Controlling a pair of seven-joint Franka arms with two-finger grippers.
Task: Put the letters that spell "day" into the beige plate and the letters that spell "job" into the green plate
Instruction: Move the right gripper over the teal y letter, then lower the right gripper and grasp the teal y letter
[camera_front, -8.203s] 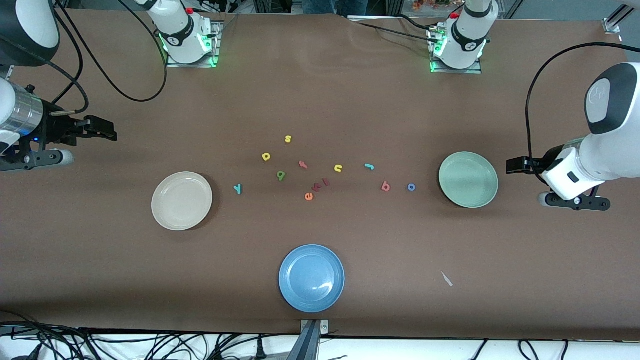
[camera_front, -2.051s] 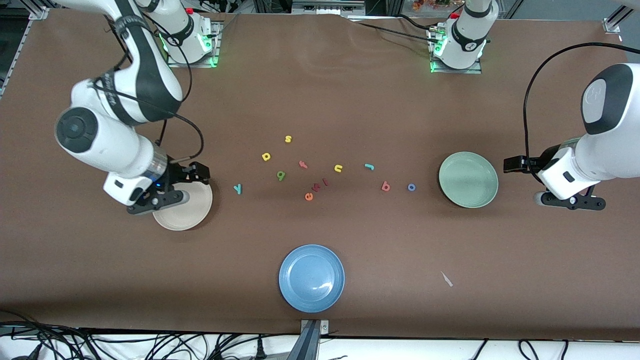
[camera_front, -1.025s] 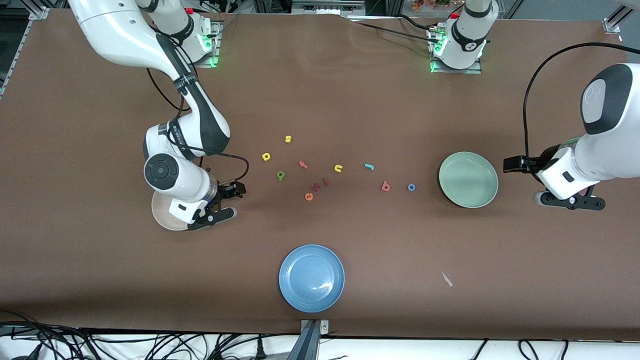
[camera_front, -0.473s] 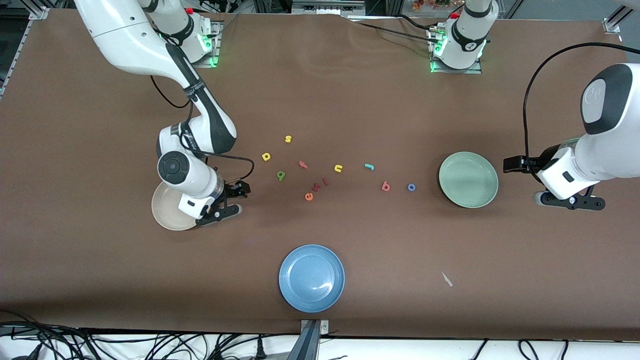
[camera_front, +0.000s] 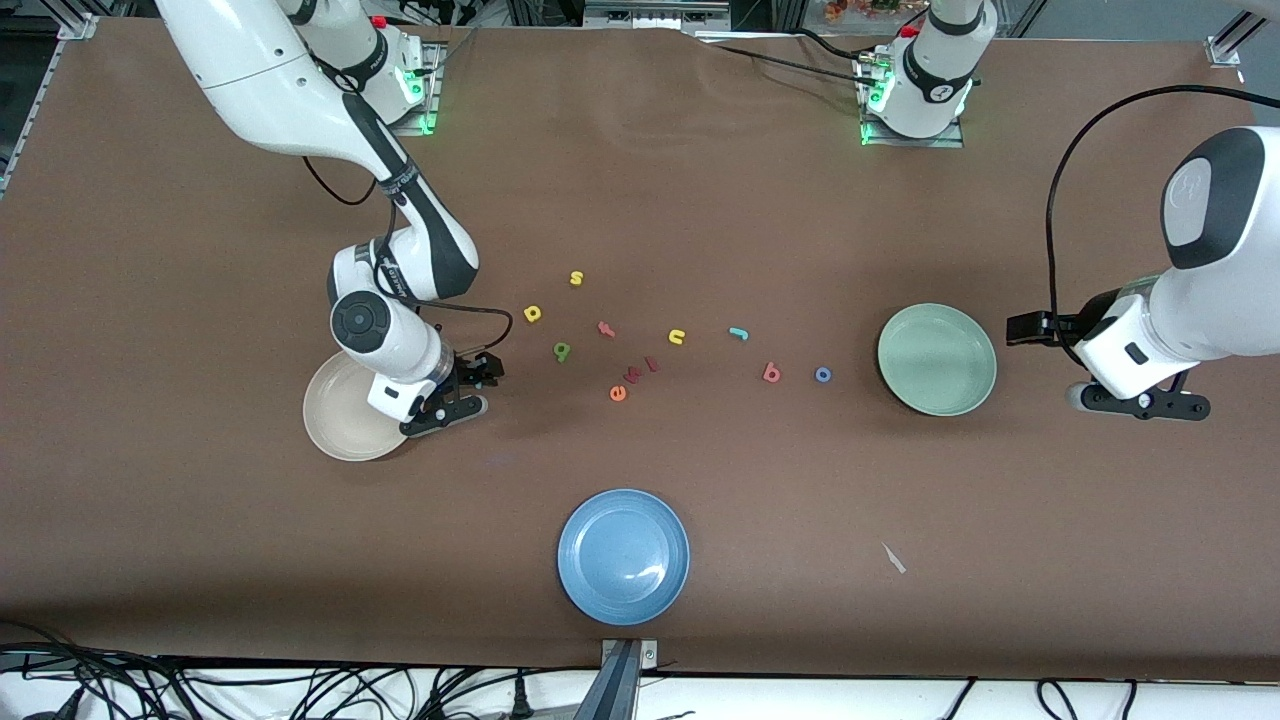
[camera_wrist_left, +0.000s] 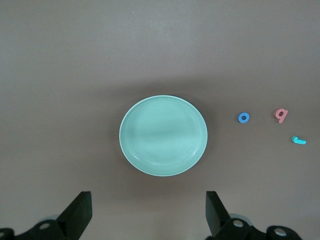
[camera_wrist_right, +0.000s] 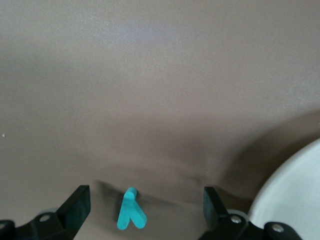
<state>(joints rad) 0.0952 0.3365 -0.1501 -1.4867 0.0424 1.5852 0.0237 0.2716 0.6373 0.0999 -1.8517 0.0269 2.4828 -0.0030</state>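
Note:
The teal "y" (camera_wrist_right: 131, 210) lies flat on the table between the fingers of my open right gripper (camera_wrist_right: 145, 211); nothing touches it. In the front view that gripper (camera_front: 482, 372) hangs low beside the beige plate (camera_front: 335, 425) and hides the "y". The yellow rounded letter (camera_front: 532, 313) and the dark green one (camera_front: 562, 350) lie toward the table's middle. Teal "j" (camera_front: 739, 333), red "b" (camera_front: 771, 373) and blue "o" (camera_front: 823, 375) lie near the green plate (camera_front: 937, 360). My left gripper (camera_front: 1035, 330) waits open beside that plate, with nothing in it (camera_wrist_left: 148, 215).
A blue plate (camera_front: 623, 555) sits near the front edge. Spare letters lie among the others: a yellow "s" (camera_front: 576, 278), an orange "f" (camera_front: 606, 328), a yellow arch (camera_front: 677, 337), an orange "e" (camera_front: 618, 393). A white scrap (camera_front: 893, 558) lies toward the left arm's end.
My right arm swung in from the table's end, passed over the beige plate and came down around the teal "y". The left arm has stayed still.

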